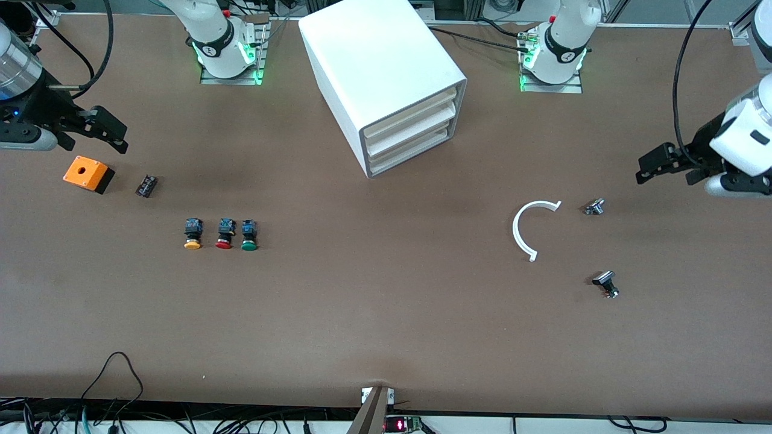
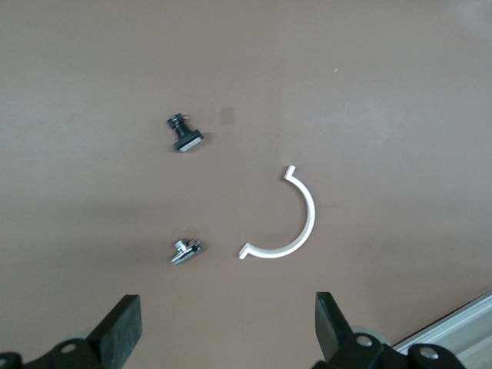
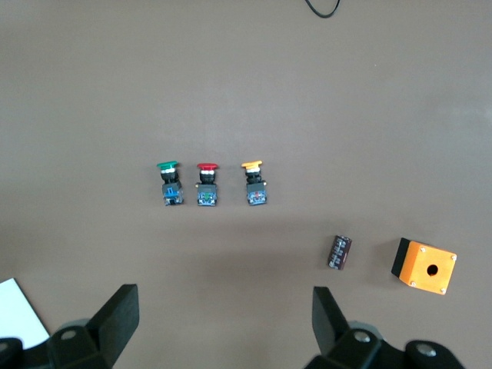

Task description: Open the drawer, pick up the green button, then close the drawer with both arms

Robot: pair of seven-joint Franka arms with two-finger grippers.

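The white cabinet (image 1: 386, 72) stands between the two arm bases, and the drawer (image 1: 410, 155), the lowest of its three, is shut flush like the two above it. The button (image 1: 249, 235) with the green cap lies on the table toward the right arm's end, nearer the front camera than the cabinet; the right wrist view also shows this button (image 3: 169, 181). My right gripper (image 1: 96, 138) hangs open and empty over the table near an orange box, and its wrist view shows that gripper (image 3: 227, 323) with jaws wide. My left gripper (image 1: 663, 169) hangs open and empty at the left arm's end, the gripper (image 2: 228, 330) spread over bare table.
A red-capped button (image 1: 224, 234) and a yellow-capped button (image 1: 192, 234) lie in a row beside the green one. An orange box (image 1: 88, 173) and a small black part (image 1: 146, 185) sit below the right gripper. A white half ring (image 1: 531, 226) and two small metal parts (image 1: 594, 207) (image 1: 606, 283) lie near the left gripper.
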